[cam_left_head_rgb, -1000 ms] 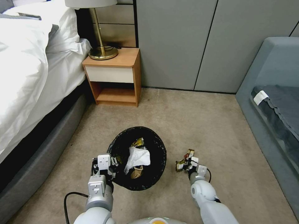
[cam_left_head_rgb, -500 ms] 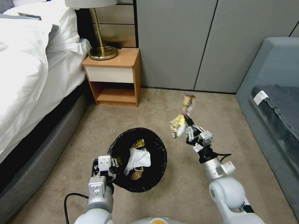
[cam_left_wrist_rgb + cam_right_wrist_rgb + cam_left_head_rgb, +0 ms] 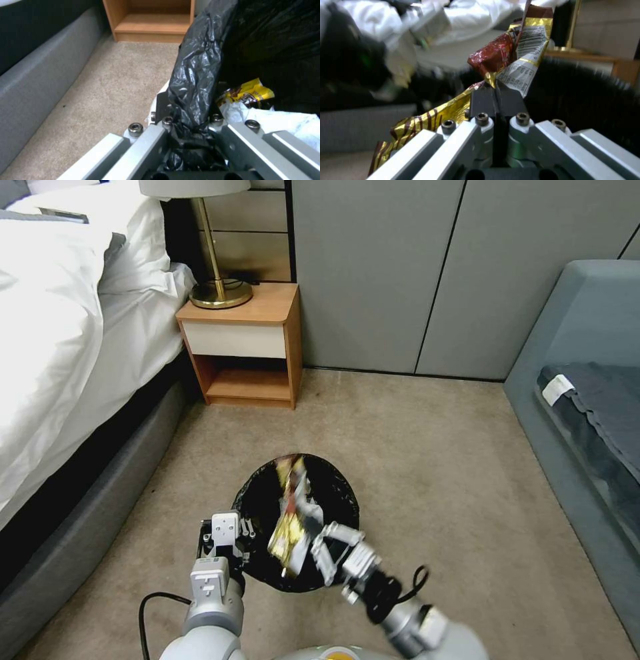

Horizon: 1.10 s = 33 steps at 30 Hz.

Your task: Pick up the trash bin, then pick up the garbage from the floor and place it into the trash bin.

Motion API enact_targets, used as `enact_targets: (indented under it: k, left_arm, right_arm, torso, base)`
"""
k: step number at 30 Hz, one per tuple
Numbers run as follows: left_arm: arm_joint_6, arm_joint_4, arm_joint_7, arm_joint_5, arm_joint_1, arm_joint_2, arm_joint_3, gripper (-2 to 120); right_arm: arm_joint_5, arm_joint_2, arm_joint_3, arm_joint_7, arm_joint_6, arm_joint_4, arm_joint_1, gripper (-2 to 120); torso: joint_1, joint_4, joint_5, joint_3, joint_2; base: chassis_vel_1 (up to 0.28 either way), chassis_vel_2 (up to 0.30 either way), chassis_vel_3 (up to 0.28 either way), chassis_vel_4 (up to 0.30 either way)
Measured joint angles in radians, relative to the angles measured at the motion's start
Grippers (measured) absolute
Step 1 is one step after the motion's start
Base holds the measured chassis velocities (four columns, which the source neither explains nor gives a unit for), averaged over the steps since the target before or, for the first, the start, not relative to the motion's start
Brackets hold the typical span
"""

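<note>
Since half a second ago, the right tool (image 3: 312,555) has swung from a raised position out over the floor (image 3: 433,460) to a point above the bin (image 3: 347,500), carrying the wrapper (image 3: 291,520) with it. The head camera has not shifted; bed, nightstand and bin sit where they were.

Right tool: clenched on the wrapper. In the right wrist view the jaws meet on the foil near its middle, so both ends (image 3: 516,65) hang free past the fingers (image 3: 483,100). The wrapper sits over the bin opening, not yet released.

Left tool (image 3: 223,540): clamped on the bin's left rim. The left wrist view shows the black liner (image 3: 195,75) and rim pinched between its jaws. This grip probably keeps the bin steady and its mouth presented toward the right arm.

Bin contents: a white tissue (image 3: 283,122) and a yellow wrapper (image 3: 248,92) already lie inside. No other litter is visible on the floor.
</note>
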Motion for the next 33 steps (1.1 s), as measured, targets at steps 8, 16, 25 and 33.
enact_targets:
  k: [8, 16, 25, 33]
  left_arm:
    - [0.000, -0.004, 0.000, 0.004, 0.006, -0.002, 0.007, 0]
    - [-0.001, -0.005, -0.002, 0.013, 0.013, -0.006, 0.013, 0]
    - [-0.003, -0.005, -0.002, 0.015, 0.016, -0.007, 0.015, 0]
    - [-0.003, -0.006, -0.001, 0.012, 0.010, -0.007, 0.012, 0]
  right_arm:
    - [0.011, 0.023, -0.023, 0.061, -0.042, -0.148, 0.100, 0]
    - [0.022, 0.041, -0.030, 0.110, -0.058, -0.263, 0.175, 0]
    - [0.027, 0.047, -0.031, 0.133, -0.083, -0.289, 0.192, 18]
    - [0.027, 0.041, -0.029, 0.135, -0.087, -0.241, 0.172, 46]
  torso:
    - [0.000, 0.0000, 0.0003, 0.000, 0.000]
    - [0.000, 0.0000, 0.0002, 0.000, 0.000]
    - [0.000, 0.0000, 0.0003, 0.000, 0.000]
    - [0.000, 0.0000, 0.0003, 0.000, 0.000]
  base:
    - [0.000, 0.000, 0.000, 0.000]
    - [0.000, 0.000, 0.000, 0.000]
    - [0.000, 0.000, 0.000, 0.000]
    - [0.000, 0.000, 0.000, 0.000]
